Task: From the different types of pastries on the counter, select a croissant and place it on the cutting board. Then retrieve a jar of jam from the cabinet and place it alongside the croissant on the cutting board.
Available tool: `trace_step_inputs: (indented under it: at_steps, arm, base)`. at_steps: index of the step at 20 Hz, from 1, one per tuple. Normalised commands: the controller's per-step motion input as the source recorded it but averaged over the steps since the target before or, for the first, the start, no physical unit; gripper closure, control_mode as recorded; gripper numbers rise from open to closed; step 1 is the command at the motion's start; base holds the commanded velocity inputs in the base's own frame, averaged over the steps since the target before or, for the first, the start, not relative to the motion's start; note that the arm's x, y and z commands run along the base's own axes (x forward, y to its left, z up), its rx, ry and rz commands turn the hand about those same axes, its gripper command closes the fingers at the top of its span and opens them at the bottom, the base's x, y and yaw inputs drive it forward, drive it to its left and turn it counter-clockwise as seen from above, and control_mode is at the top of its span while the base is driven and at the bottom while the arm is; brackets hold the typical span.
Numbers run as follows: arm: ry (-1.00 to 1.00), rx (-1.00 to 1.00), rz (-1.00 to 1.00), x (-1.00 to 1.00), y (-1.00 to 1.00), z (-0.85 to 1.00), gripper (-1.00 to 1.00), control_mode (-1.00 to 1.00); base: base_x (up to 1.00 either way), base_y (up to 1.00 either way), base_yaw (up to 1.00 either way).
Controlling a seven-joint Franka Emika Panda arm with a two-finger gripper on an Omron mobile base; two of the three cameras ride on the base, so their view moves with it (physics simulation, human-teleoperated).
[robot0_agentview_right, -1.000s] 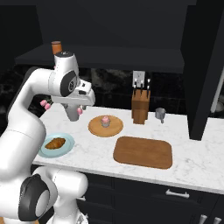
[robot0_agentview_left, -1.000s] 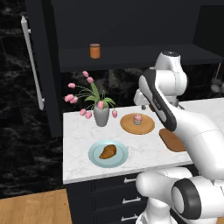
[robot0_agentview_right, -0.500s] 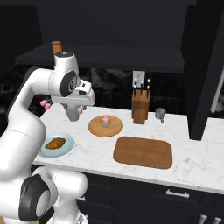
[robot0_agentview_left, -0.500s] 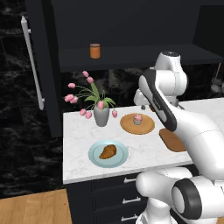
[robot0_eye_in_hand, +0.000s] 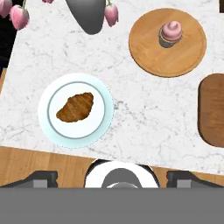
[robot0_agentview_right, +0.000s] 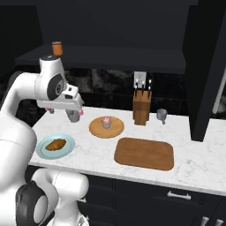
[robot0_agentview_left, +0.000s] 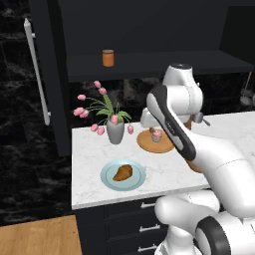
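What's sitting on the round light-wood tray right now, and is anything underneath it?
A small pink-frosted cupcake stands near the middle of the round light-wood tray, which lies flat on the white marble-look counter. Whatever the tray covers cannot be seen.

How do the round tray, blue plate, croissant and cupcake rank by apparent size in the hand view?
1. Round tray and blue plate: look about alike, so no ranking between them.
2. Croissant.
3. Cupcake, smallest.

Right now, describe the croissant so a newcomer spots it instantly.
On the white marble counter, find the light blue plate near its front edge, before the vase of pink tulips. The croissant on it is golden-brown and crescent-shaped, unlike the pink-frosted cupcake on the round wooden tray.
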Motion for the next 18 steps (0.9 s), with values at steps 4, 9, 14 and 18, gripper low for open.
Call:
trace_step_inputs:
  at_steps: [4,9,14,18]
  arm:
    - [0.10,0.01,0.00,-0.27,0.62,-0.31,-1.00,-1.00]
    - [0.05,0.04,0.00,-0.02,0.21,-0.18,-1.00,-1.00]
    - [0.12,0.01,-0.03,-0.09,0.33,-0.45,-1.00,-1.00]
    - [0.19,0.00,-0.08,-0.04,0.46,-0.71,-1.00,-1.00]
  base:
    - [0.00,0.00,0.00]
    - [0.00,0.00,0.00]
    - [0.00,0.00,0.00]
    - [0.00,0.00,0.00]
